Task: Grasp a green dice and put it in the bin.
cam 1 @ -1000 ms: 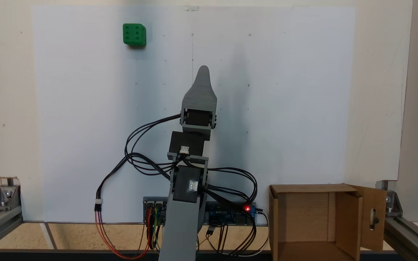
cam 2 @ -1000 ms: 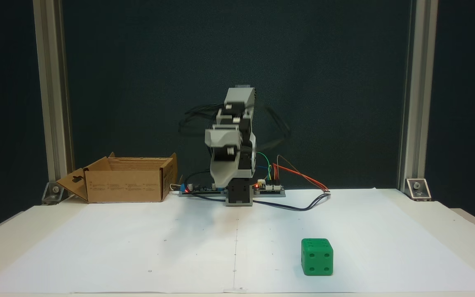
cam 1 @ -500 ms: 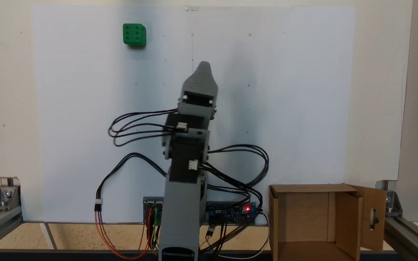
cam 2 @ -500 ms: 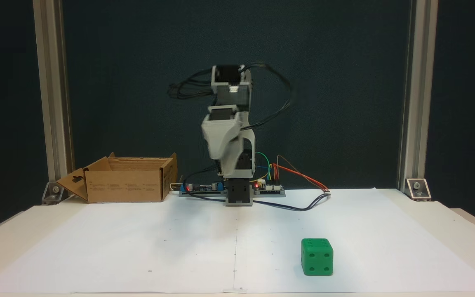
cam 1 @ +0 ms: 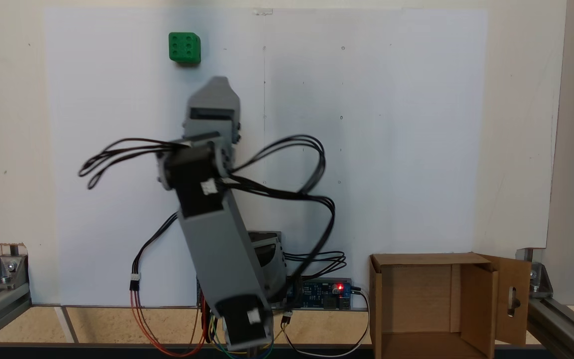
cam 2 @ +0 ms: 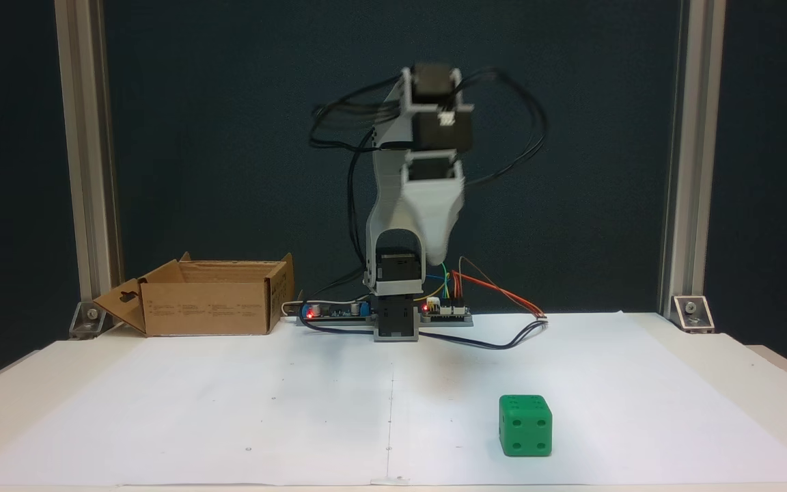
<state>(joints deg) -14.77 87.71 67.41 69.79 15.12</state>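
Observation:
The green dice point(cam 1: 185, 48) rests on the white paper at the far left of a fixed view from above, and near the front right as the green dice point(cam 2: 525, 425) in the front-facing fixed view. My gripper point(cam 1: 216, 82) hangs in the air, its tip a short way below and right of the dice, apart from it. From the front the gripper point(cam 2: 439, 247) points down, well above the table and behind the dice. Only one tapered jaw shows, and nothing is seen held. The bin point(cam 1: 426, 260), a brown cardboard box with open flaps, stands beside the arm's base; from the front the bin point(cam 2: 209, 307) is at the left.
A controller board point(cam 1: 324, 290) with a red light and looping cables point(cam 1: 312, 149) sits by the arm's base. Aluminium frame posts point(cam 2: 687, 157) stand at both back corners. The white paper sheet point(cam 2: 229, 410) covers most of the table.
The arm has swung from the middle toward the dice's side and risen higher, cables trailing. Dice and bin have not moved.

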